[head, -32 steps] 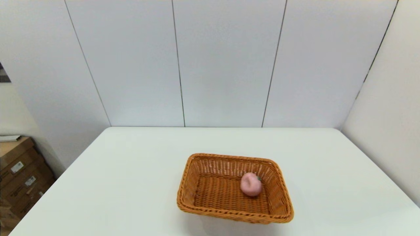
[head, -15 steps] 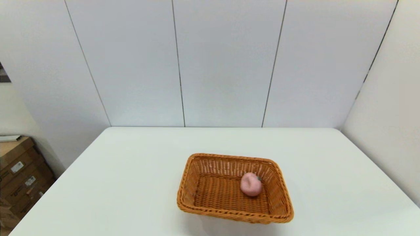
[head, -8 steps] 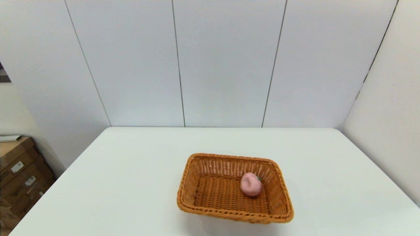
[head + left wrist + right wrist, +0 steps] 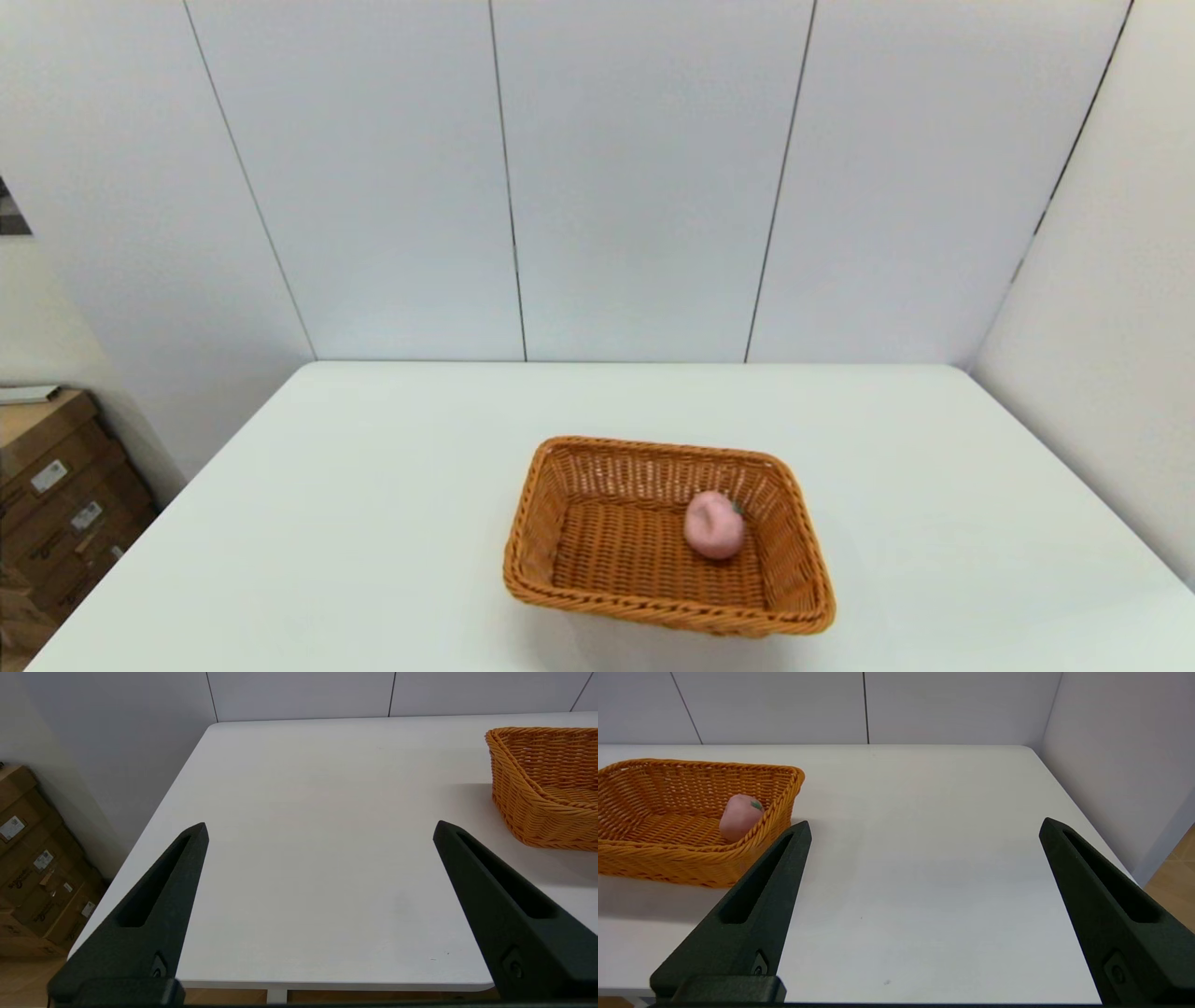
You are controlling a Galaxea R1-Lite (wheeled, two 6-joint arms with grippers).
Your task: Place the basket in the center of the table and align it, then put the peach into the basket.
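Observation:
The orange-brown wicker basket point(image 4: 667, 537) rests on the white table point(image 4: 373, 485), near its middle and toward the front edge. The pale-pink peach point(image 4: 714, 525) lies inside it, against the right side wall. In the right wrist view the basket point(image 4: 668, 858) and the peach point(image 4: 740, 816) show off to the side of my right gripper point(image 4: 924, 828), which stands open and empty over the table's near edge. My left gripper point(image 4: 320, 828) is likewise open and empty by the near edge, with the basket point(image 4: 542, 812) beside it. Neither arm shows in the head view.
Cardboard boxes point(image 4: 56, 504) are stacked on the floor left of the table; they also show in the left wrist view as boxes point(image 4: 32, 858). White wall panels point(image 4: 597, 187) close off the back and the right side.

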